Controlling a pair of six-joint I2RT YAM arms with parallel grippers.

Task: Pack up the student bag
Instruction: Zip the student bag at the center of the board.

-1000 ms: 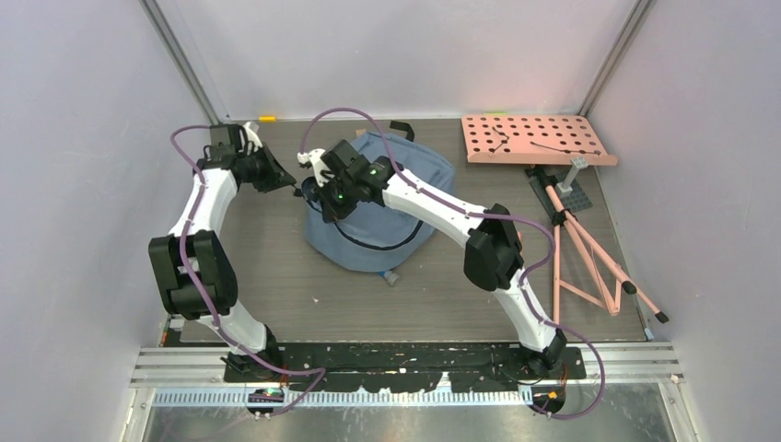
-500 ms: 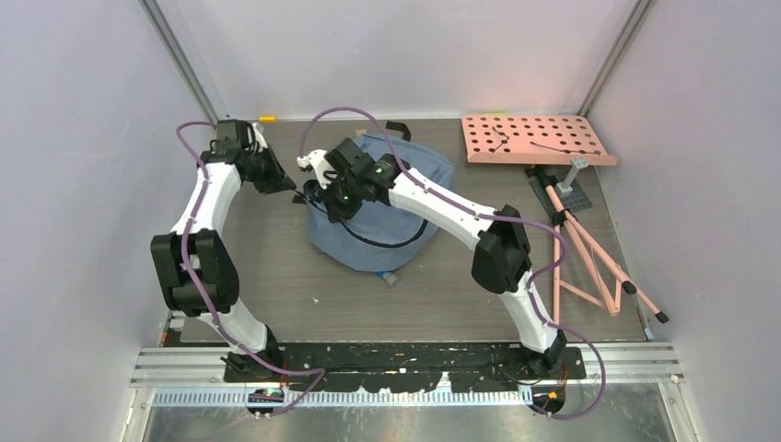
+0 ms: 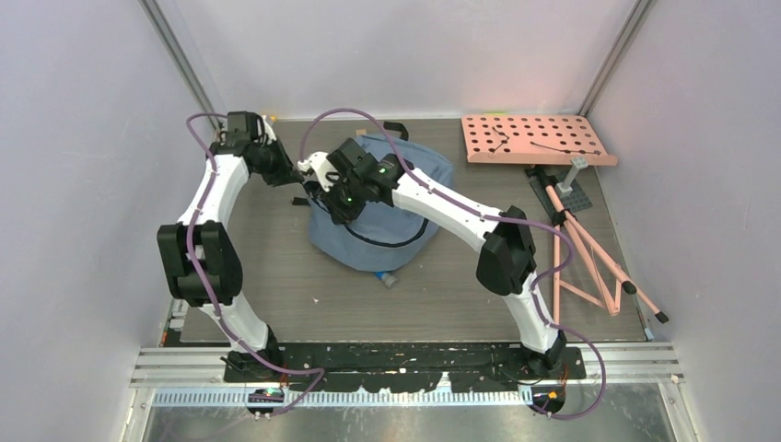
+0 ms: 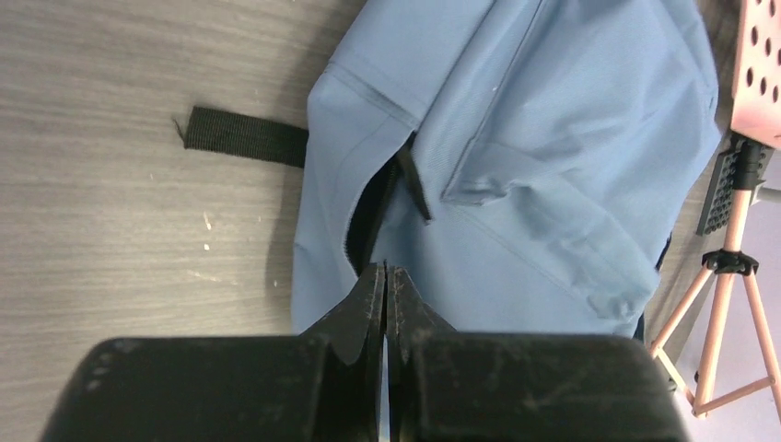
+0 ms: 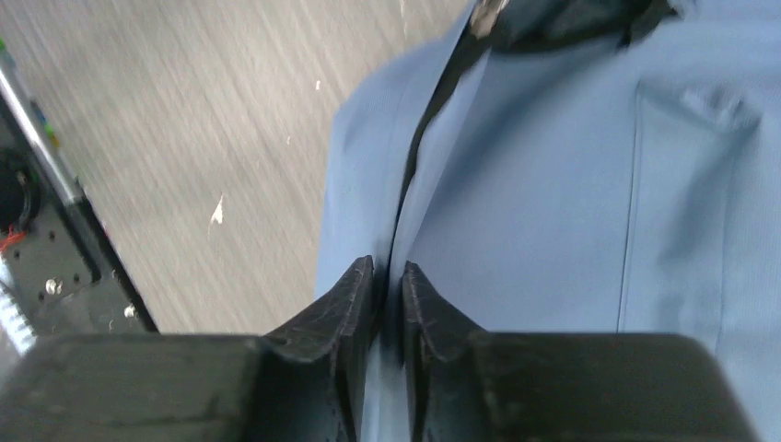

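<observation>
Desk (image 3: 276, 276): grey wood-grain, both arms reach in over it twd the back. Student bag (image 3: 364, 247) sits mid-desk, a bit back of centre. It's a slumped soft heap of grey-blue fabric, by far the biggest item. Dark zip line curves across its near face. In L wrist view the zip gap (image 4: 373, 216) is partly open, dark inside, w/ a stitched pocket panel beside it.

Pink pegboard (image 3: 539, 138) lies back right, well apart from the bag. Pink folding stand (image 3: 589, 262) sprawls in front of it by the right wall.

R claw (image 5: 387, 269): over bag's left side, jaws only a thin slit apart, tips right at the fabric. Dark zip line runs straight into the slit; can't tell if it's pinched or just touched.

L claw (image 4: 385, 269): fully closed, fingers pressed flat together, nothing seen btwn them. Tips at bag's edge just below the zip gap, contact unclear.

Black strap (image 4: 244, 136) lies flat on desk, sticking out from bag's side.
</observation>
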